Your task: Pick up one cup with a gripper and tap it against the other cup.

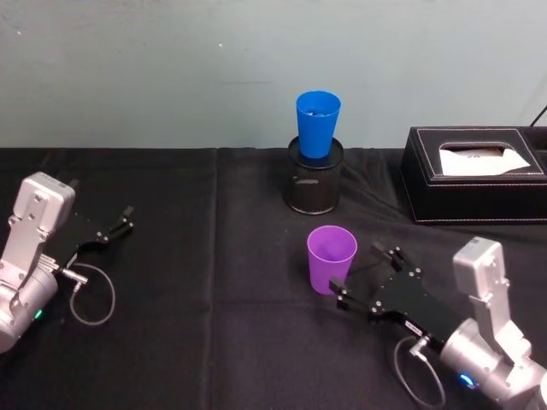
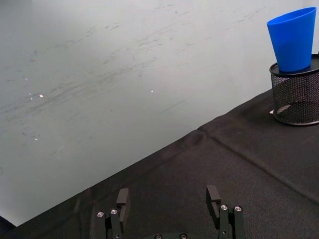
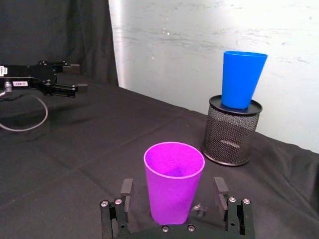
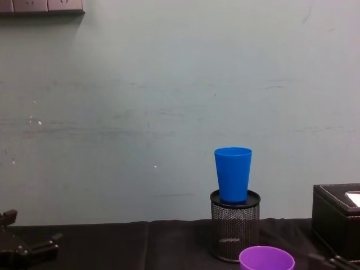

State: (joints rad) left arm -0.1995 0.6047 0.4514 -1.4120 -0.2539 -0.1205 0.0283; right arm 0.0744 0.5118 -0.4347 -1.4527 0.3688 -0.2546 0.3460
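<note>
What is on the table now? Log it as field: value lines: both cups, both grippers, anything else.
purple cup: upright on the black tablecloth, nearer the robot than the pen holder
blue cup: upright, seated in the top of the mesh pen holder
right gripper: open, fingers just short of the purple cup, not closed on it
left gripper: open, idle at left, apart from both cups
other: black tissue box at right

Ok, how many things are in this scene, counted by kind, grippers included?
Cups: 2 (purple cup, blue cup)
Mesh pen holder: 1, holding the blue cup
Tissue box: 1
Grippers: 2 (right gripper open just short of the purple cup, left gripper idle at the table's left)
Total: 6
</note>
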